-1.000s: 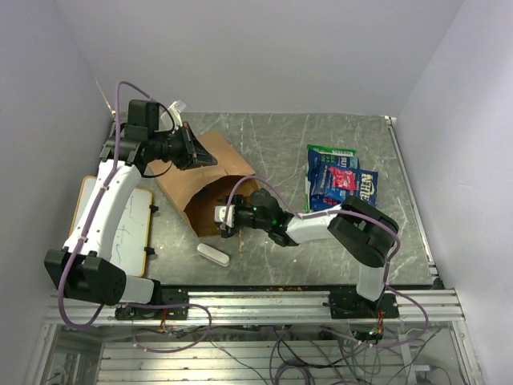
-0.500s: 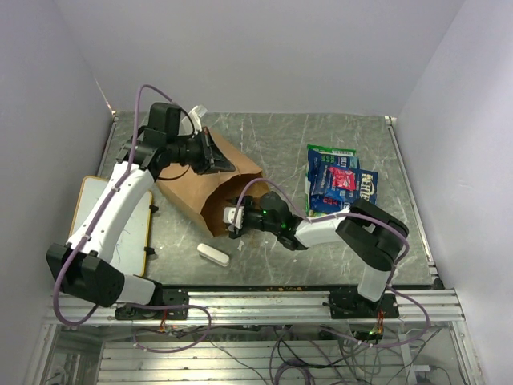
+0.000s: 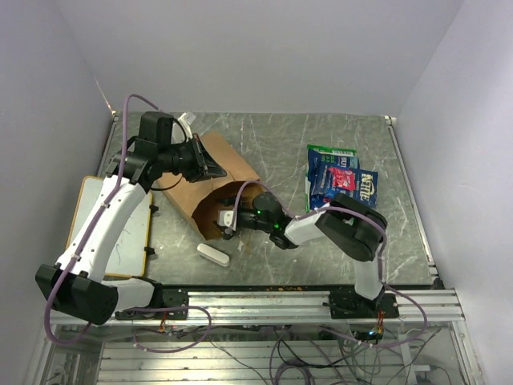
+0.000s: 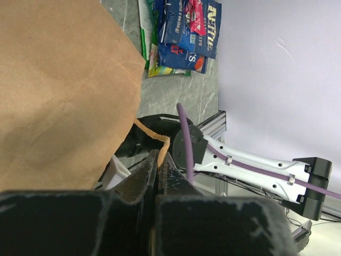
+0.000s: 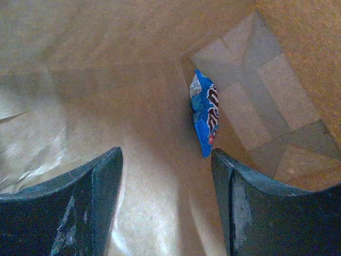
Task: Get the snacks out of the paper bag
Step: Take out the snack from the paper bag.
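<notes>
Paper bag shifted left, pinched by left gripper, right gripper spread — snack just ahead

Soft, even overhead light fills the top view, leaving faint shadows on the desk. Inside the paper bag the light is dim and amber, with a pale glow low left; the fingers are dark and blurred.
</notes>
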Action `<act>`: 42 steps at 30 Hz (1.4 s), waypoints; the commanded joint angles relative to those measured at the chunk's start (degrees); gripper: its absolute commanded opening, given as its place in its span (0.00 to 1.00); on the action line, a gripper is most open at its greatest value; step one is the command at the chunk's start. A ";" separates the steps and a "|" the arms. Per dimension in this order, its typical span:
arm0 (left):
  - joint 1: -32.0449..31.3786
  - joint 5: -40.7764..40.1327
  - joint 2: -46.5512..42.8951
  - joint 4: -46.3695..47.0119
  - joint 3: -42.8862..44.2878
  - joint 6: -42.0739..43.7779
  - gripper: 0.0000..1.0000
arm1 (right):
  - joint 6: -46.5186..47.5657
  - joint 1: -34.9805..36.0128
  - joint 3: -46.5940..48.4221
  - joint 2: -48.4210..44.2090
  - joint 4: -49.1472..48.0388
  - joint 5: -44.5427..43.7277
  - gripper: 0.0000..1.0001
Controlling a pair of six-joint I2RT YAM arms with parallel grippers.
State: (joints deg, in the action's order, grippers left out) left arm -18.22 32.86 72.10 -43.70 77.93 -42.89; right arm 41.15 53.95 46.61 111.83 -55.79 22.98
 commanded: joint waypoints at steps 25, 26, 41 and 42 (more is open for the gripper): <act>-0.06 0.53 2.79 -8.51 7.67 4.93 0.07 | 7.68 -0.40 31.79 25.35 6.09 -9.40 0.58; -0.06 0.68 2.73 -8.55 7.67 4.93 0.07 | 8.03 -0.49 32.88 26.01 6.59 -9.54 0.56; -0.06 0.35 3.46 -10.16 7.41 6.32 0.07 | 16.43 0.11 41.43 30.10 14.72 -2.51 0.60; -0.06 0.36 3.61 -10.21 7.41 6.33 0.07 | 15.76 0.12 42.91 30.86 15.26 -2.83 0.60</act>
State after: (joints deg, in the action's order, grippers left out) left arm -18.22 32.12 75.18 -53.36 83.31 -37.34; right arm 53.30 53.71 85.58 139.76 -44.99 17.76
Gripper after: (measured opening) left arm 0.072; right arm 0.590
